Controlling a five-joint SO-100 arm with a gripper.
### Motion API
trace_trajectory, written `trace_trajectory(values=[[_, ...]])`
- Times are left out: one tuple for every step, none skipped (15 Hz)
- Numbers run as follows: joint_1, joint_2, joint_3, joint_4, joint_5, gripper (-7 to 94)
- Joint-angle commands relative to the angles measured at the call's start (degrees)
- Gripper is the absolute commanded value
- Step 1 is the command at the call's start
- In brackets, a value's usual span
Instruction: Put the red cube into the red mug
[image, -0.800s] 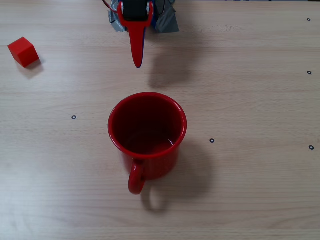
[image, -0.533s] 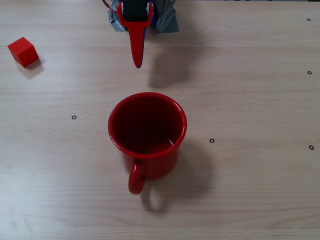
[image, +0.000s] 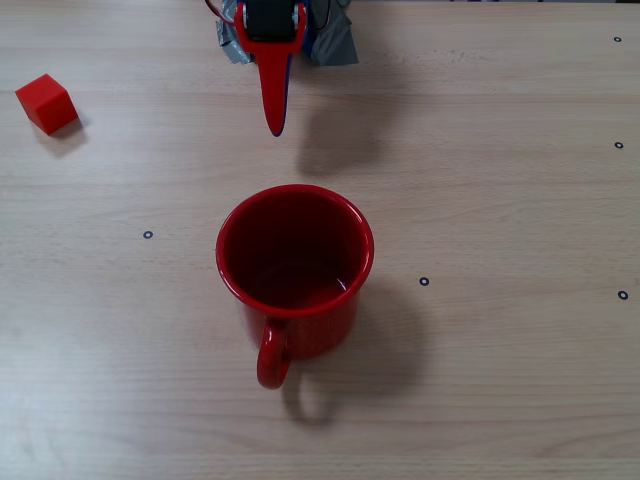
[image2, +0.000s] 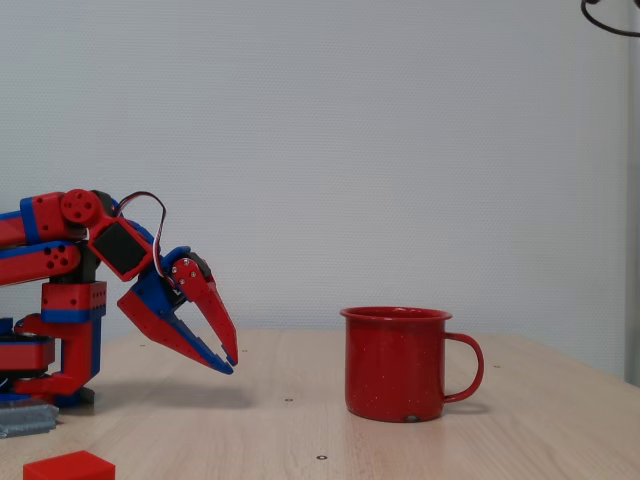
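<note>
The gripper hangs in the air above the wooden table, its 2 pointed fingers angled down and nearly closed, only a narrow sliver between the tips, and nothing held in them. In a fixed view from above, it shows as 1 long red spike pointing toward the near edge of the table, with its shadow lying just to the right of it.

The red mug stands upright straight ahead of the fingertips, apart from them with bare table between. Its open mouth faces up, and its handle points away from the gripper, toward the near edge. From the side, the mug sits to the right of the gripper, with its rim well above the fingertips.

The red cube rests on the table well off to the left of the gripper in the overhead view, far from the mug. In the side view the cube lies in the near foreground, below the arm.
</note>
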Motion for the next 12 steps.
trace_trajectory(values=[[-0.09, 3.25, 2.37, -1.41, 1.32, 0], [-0.44, 3.25, 2.55, -2.20, 1.23, 0], [-0.62, 3.25, 2.90, -3.16, 2.29, 0], [-0.62, 3.25, 2.99, -3.16, 2.37, 0], [-1.05, 3.25, 2.99, -3.16, 1.85, 0], [-1.23, 3.25, 2.90, -3.16, 1.67, 0], [-1.14, 3.25, 2.81, -2.99, 0.26, 0], [-0.09, 3.25, 2.64, -2.90, -1.67, 0], [1.49, 3.16, 2.37, -2.72, -3.43, 0], [2.81, 2.72, 1.32, -1.85, -5.71, 0], [3.87, 0.97, -1.05, -0.53, -7.12, 0], [4.92, -1.93, -4.39, 0.44, -8.61, 0]])
